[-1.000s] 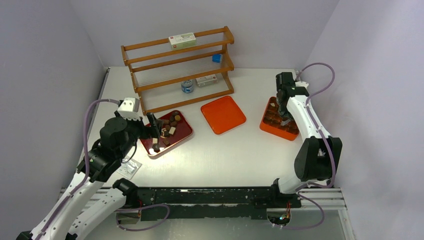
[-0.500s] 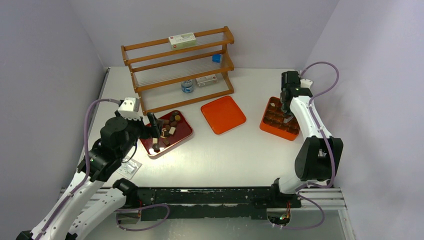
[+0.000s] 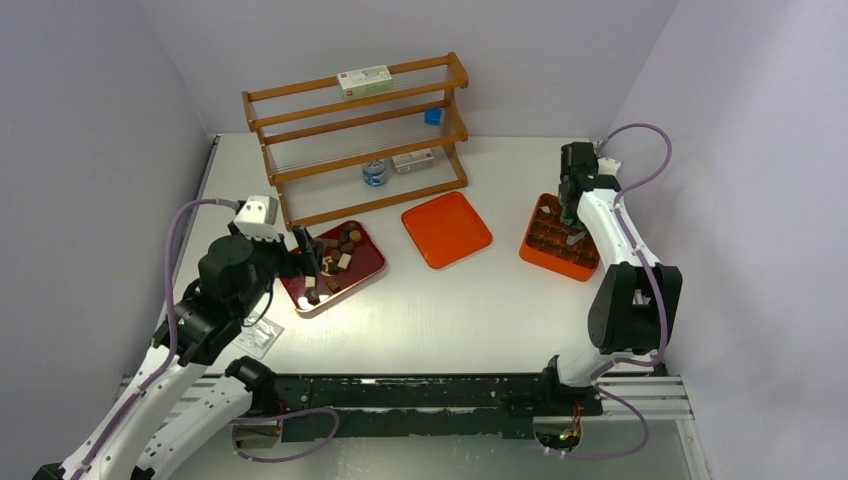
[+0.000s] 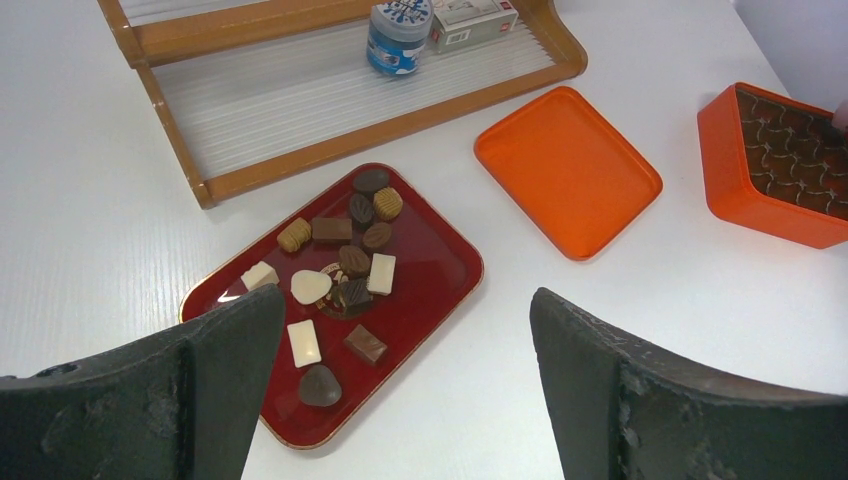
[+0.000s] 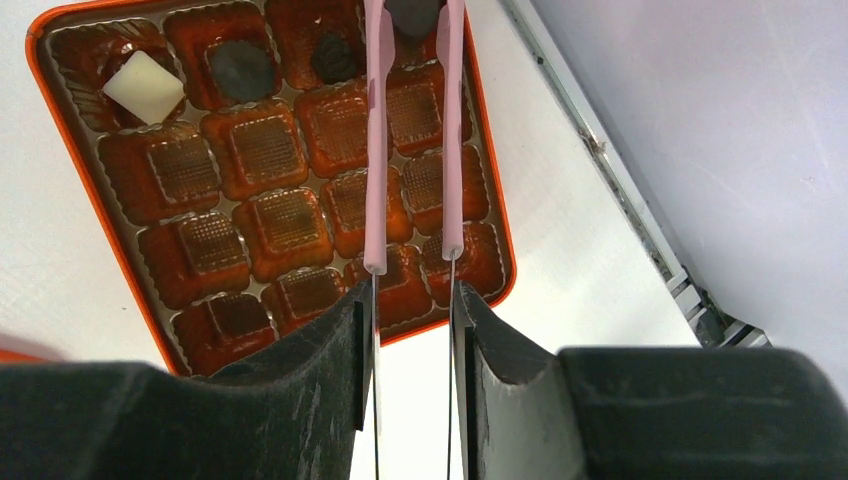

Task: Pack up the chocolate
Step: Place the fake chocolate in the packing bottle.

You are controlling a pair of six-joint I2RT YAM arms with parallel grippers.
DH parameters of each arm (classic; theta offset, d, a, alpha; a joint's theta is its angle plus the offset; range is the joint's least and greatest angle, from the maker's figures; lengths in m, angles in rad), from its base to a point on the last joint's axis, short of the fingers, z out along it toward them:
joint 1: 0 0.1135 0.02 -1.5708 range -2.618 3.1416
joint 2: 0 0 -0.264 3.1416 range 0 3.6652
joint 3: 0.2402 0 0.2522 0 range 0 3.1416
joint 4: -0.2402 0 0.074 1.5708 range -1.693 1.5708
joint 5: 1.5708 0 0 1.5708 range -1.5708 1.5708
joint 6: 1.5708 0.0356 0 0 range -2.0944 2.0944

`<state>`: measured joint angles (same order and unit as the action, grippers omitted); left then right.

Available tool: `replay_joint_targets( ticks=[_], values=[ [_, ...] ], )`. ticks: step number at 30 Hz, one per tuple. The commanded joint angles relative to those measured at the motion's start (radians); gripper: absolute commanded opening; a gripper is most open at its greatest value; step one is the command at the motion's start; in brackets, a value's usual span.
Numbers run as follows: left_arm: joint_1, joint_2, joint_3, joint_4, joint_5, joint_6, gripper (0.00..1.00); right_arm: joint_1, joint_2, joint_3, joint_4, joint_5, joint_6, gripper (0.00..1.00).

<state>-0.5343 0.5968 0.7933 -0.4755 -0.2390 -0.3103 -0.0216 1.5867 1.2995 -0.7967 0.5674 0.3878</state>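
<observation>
Right wrist view gave us the right claw (image 5: pixel 410 300) pinching the pink tongs (image 5: pixel 455 150), whose tips gripped a dark piece of chocolate (image 5: pixel 413 12) at the row of the orange box (image 5: pixel 265 150) farthest from the claw. Three cells in that row were filled, one white and two dark; every other cell we could see was bare. The left claw (image 4: pixel 405 300) hung spread wide and empty above the red tray (image 4: pixel 430 250), where a dozen or more pieces lay loose. Beside the tray on the counter (image 4: pixel 600 380) sat the orange lid (image 4: pixel 567 170). We judged the packing barely begun: most pieces awaited transfer, and the lid was not yet on.
</observation>
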Motion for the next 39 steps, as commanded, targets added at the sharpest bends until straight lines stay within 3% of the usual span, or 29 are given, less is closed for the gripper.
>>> replay_joint_targets(
  ticks=[1, 13, 18, 26, 39],
  values=[
    [-0.007, 0.001, 0.001, 0.021, 0.000, -0.002, 0.97, -0.010, 0.009, 0.015, 0.017, 0.000, -0.006, 0.36],
    [-0.007, -0.029, -0.003, 0.023, -0.018, 0.014, 0.97, 0.015, -0.052, 0.050, -0.027, -0.111, -0.013, 0.35],
    [-0.007, -0.035, -0.002, 0.020, -0.037, 0.026, 0.97, 0.101, -0.063, 0.099, -0.064, -0.172, -0.016, 0.35],
    [-0.007, -0.054, -0.025, 0.051, -0.046, 0.079, 0.97, 0.315, -0.089, 0.152, -0.075, -0.279, -0.041, 0.35],
    [-0.007, -0.163, -0.035, 0.064, -0.105, 0.114, 0.97, 0.671, -0.125, 0.120, 0.081, -0.473, -0.060, 0.35]
  ],
)
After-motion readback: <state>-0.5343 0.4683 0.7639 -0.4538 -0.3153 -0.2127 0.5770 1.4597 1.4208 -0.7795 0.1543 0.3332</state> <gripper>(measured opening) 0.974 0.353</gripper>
